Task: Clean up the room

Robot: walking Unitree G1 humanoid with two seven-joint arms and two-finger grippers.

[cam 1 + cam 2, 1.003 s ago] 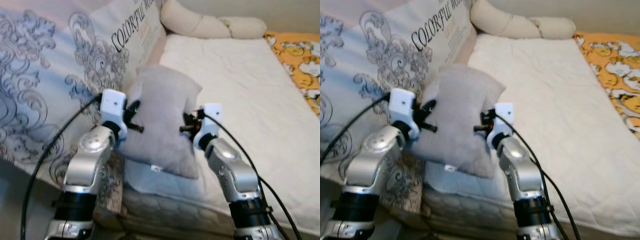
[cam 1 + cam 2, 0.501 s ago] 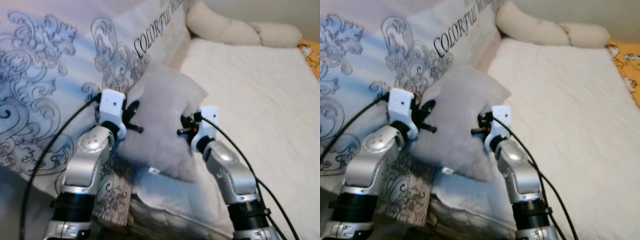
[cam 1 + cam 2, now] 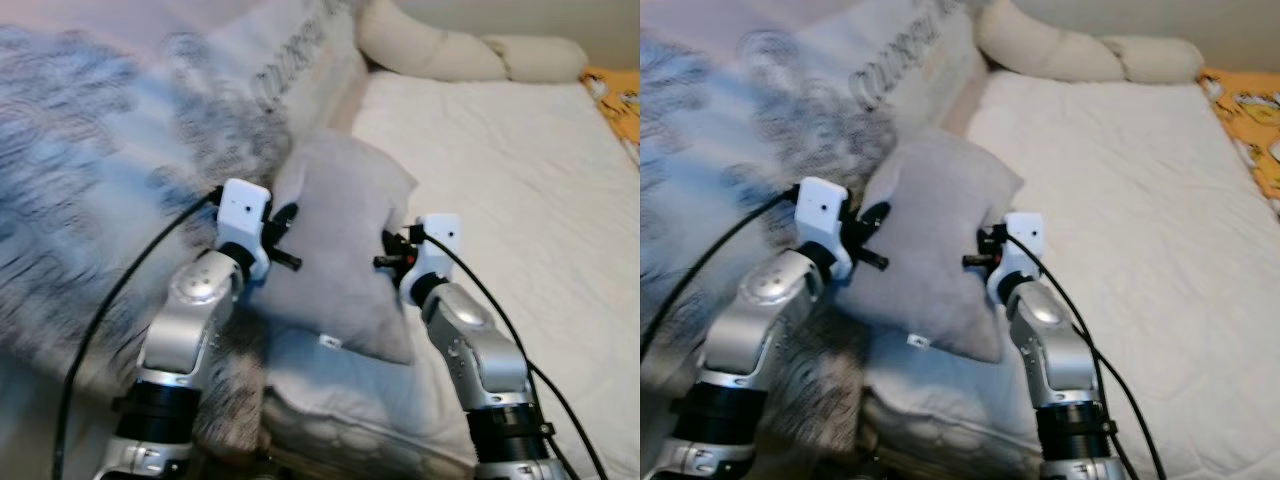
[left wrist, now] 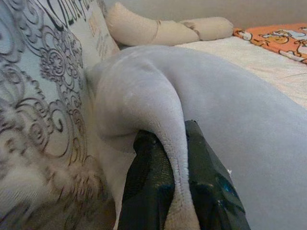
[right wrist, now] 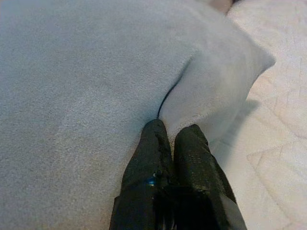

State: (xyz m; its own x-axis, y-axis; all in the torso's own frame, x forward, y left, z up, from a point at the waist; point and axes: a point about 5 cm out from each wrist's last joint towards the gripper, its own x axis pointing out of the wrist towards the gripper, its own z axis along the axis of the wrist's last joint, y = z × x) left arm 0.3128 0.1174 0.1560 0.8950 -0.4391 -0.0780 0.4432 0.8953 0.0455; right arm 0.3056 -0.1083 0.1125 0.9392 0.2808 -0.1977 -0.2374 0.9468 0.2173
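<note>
Change: the camera has swung; the pillow [image 3: 345,250] stays held between both grippers.
Left gripper [image 4: 168,167]: pinching the pillow's left edge.
Right gripper [image 5: 170,139]: pinching its right edge, above the bed [image 3: 520,190].

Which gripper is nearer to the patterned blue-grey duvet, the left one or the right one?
Left. The left gripper pinches the grey pillow on the edge beside the duvet; the right gripper pinches the opposite edge, over the white mattress.

Head stereo pair looks fwd/down from above, sharing the soft grey pillow [image 3: 340,250] and white quilted bed [image 3: 520,170]. Wrist cams sit v. close, each facing pillow fabric along own tool.
</note>
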